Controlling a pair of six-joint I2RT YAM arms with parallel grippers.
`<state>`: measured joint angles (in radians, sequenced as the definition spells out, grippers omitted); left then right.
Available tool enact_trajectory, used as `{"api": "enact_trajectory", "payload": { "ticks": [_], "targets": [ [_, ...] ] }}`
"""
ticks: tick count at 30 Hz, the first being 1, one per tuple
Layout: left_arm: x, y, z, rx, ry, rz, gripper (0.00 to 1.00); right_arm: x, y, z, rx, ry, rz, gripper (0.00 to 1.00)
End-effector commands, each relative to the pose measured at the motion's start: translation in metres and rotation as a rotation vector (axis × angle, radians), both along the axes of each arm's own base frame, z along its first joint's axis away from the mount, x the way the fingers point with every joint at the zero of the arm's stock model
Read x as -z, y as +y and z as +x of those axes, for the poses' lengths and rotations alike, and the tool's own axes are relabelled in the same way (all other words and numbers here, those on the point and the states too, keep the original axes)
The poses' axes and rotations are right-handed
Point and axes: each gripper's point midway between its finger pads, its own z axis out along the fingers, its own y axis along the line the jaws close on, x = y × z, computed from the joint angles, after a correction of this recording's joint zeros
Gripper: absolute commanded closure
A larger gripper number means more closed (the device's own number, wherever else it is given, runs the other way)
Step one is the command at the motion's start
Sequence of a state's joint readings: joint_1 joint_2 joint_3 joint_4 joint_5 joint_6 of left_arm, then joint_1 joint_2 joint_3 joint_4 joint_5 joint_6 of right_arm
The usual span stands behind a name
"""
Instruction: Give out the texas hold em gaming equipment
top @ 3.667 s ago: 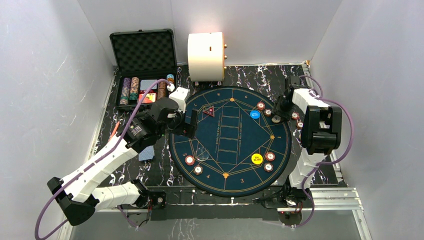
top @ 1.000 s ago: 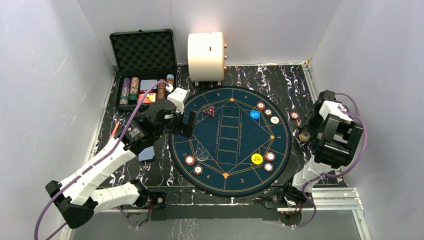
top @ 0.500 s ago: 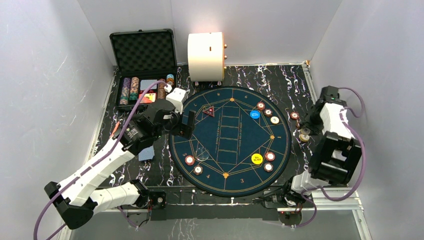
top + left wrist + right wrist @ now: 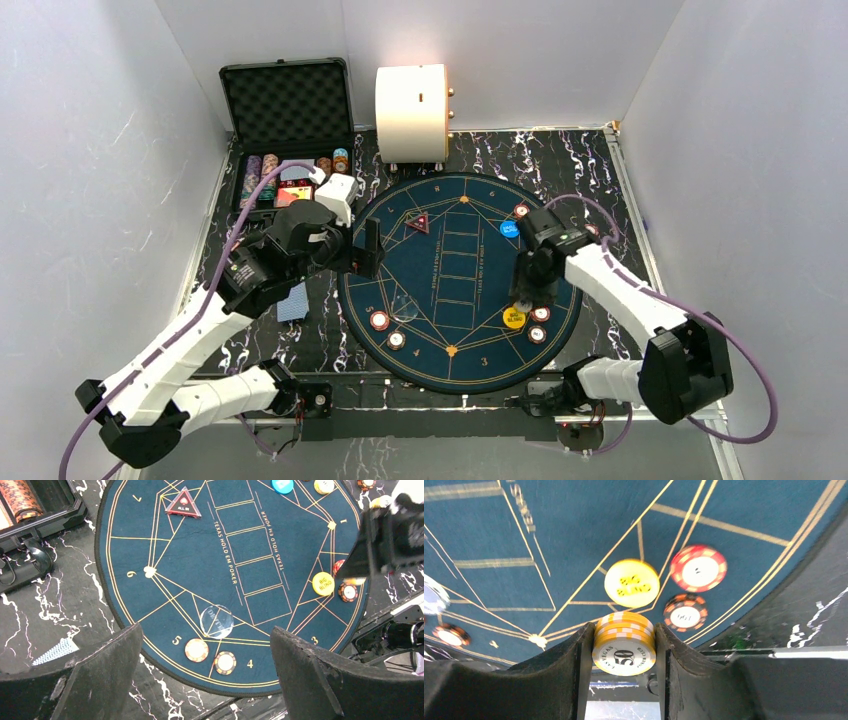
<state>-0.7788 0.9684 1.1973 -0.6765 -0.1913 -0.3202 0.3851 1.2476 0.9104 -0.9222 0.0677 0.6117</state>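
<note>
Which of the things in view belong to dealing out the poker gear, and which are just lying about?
Belong to the job:
- yellow chip stack in the right pincer
- Big Blind button
- blue button
- red All In marker
- red-and-white chips
- blue-backed card
- black case

Just lying about:
- cream cylinder
</note>
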Motion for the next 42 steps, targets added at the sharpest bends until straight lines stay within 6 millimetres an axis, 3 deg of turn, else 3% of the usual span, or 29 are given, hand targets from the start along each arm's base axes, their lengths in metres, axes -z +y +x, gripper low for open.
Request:
{"api": "enact_trajectory", "payload": {
  "ticks": [1,4,8,15,20,23,27,32,36,39,42],
  "targets": [
    [-0.021,0.001,-0.006,-0.007,-0.006,-0.069,0.02,0.009,0.028,-0.035,0.001,0.060,-0.019,0.73],
    [-0.022,0.003,-0.007,-0.018,-0.002,-0.069,0.01,0.021,0.037,-0.057,-0.041,0.097,-0.064,0.73],
    [-0.022,0.008,-0.009,-0.036,0.000,-0.061,0.01,0.038,0.032,-0.072,-0.042,0.125,-0.092,0.73],
    [-0.017,0.013,-0.009,-0.049,0.009,-0.033,0.02,0.065,0.031,-0.081,-0.036,0.168,-0.095,0.73],
    [-0.017,0.015,-0.007,-0.056,0.004,-0.021,0.02,0.074,0.024,-0.074,-0.029,0.126,-0.135,0.72],
    [-0.016,0.014,-0.006,-0.052,0.005,-0.013,0.02,0.079,0.022,-0.073,-0.023,0.127,-0.147,0.69],
    [-0.015,0.014,-0.004,-0.050,-0.001,0.004,0.02,0.083,0.018,-0.082,-0.011,0.168,-0.164,0.52],
    [-0.018,0.012,0.000,-0.045,-0.020,0.009,0.02,0.066,0.020,-0.078,-0.006,0.147,-0.150,0.30],
    [-0.020,0.009,0.004,-0.036,-0.030,0.018,0.02,0.034,0.023,-0.068,-0.015,0.113,-0.157,0.24],
    [-0.021,0.008,0.007,-0.034,-0.039,0.027,0.02,-0.007,0.030,-0.043,-0.049,-0.007,-0.135,0.22],
    [-0.021,0.008,0.010,-0.033,-0.048,0.035,0.02,-0.037,0.010,-0.009,-0.026,-0.090,-0.190,0.19]
  ]
}}
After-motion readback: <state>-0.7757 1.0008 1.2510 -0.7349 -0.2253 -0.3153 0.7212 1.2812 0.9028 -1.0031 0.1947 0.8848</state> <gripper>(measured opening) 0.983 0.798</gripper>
